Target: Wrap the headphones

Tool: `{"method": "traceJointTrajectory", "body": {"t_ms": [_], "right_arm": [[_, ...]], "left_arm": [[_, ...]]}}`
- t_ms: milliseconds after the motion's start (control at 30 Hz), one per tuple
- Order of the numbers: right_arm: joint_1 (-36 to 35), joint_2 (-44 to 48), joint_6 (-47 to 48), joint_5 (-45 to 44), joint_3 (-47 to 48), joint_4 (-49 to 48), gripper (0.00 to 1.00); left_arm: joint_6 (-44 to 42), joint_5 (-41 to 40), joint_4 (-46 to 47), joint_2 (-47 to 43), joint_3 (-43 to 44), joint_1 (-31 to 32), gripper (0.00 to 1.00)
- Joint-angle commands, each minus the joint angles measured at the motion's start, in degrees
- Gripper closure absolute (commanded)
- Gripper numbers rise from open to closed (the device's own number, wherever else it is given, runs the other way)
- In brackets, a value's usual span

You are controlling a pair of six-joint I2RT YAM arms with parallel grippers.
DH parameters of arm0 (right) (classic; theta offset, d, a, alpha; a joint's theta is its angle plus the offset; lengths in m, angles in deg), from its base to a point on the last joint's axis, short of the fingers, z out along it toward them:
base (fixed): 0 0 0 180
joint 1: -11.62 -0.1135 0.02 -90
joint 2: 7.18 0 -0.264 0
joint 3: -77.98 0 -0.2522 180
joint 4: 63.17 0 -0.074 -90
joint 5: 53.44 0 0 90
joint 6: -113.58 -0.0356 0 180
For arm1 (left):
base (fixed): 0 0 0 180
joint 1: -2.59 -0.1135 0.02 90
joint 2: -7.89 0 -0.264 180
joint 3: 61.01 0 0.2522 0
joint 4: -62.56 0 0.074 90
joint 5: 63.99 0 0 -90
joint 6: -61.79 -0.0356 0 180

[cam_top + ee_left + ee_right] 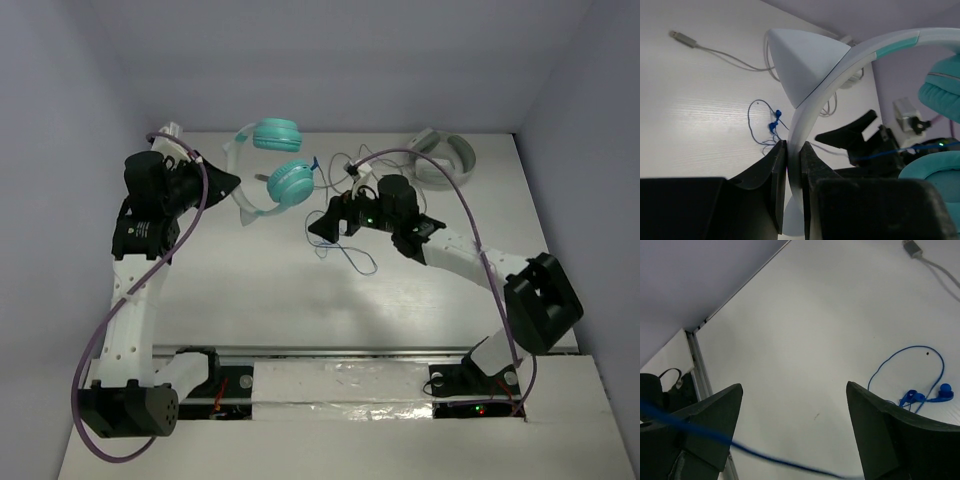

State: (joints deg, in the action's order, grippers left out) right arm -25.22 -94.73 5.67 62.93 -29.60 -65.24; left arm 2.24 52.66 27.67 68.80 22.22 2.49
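White table (250, 300) is seen under both arms. Nearest the arm bases, a thin blue cable (352, 255) is lying loose in loops, just right of and nearer than the headphones (288, 183), which are over-ear with round teal cups. Small blue earbuds (925, 396) are seen on that loop. The right gripper (318, 225), black and two-fingered, is held just right of the headphones, over the cable. Its fingers (890, 435) are spread wide, and a blue strand (745, 449) is seen crossing between them, not pinched. The left gripper (794, 150), also black, is placed at the left of the headphones. Its fingers (772, 180) are pressed onto the white headband (840, 65), which is pinched edge-on. The headphones are found toward the far wall, one cup beyond the other; they are lifted off the table. Grey-white headphones (445, 158) are seen well right of the teal pair, and a grey cable with a plug (680, 36) is lying beside them.
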Motion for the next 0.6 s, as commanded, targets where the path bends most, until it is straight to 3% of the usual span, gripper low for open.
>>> {"method": "traceJointTrajectory", "body": {"t_ms": [0, 133, 200, 433, 567], "right_arm": [[-0.3, -2.9, 0.2, 4.9, 0.5, -8.6, 0.1], [-0.3, -7.1, 0.5, 6.2, 1.5, -9.2, 0.13], [-0.3, -8.7, 0.6, 2.7, 2.9, -9.6, 0.15], [-0.3, -10.8, -2.7, 3.8, 2.4, -17.3, 0.28], [-0.3, -12.6, -3.8, 4.0, 2.0, -20.4, 0.3]], "left_arm": [[3.3, 7.3, 8.6, -2.7, 3.1, -0.1, 1.0], [3.6, 8.8, 9.7, -2.6, 5.0, -0.1, 1.0], [5.2, 10.5, 11.4, -3.0, 4.9, -0.1, 1.0], [8.6, 10.9, 14.3, -4.6, 5.4, -0.1, 1.0], [11.0, 12.5, 16.2, -4.4, 6.2, -0.1, 1.0]]}}
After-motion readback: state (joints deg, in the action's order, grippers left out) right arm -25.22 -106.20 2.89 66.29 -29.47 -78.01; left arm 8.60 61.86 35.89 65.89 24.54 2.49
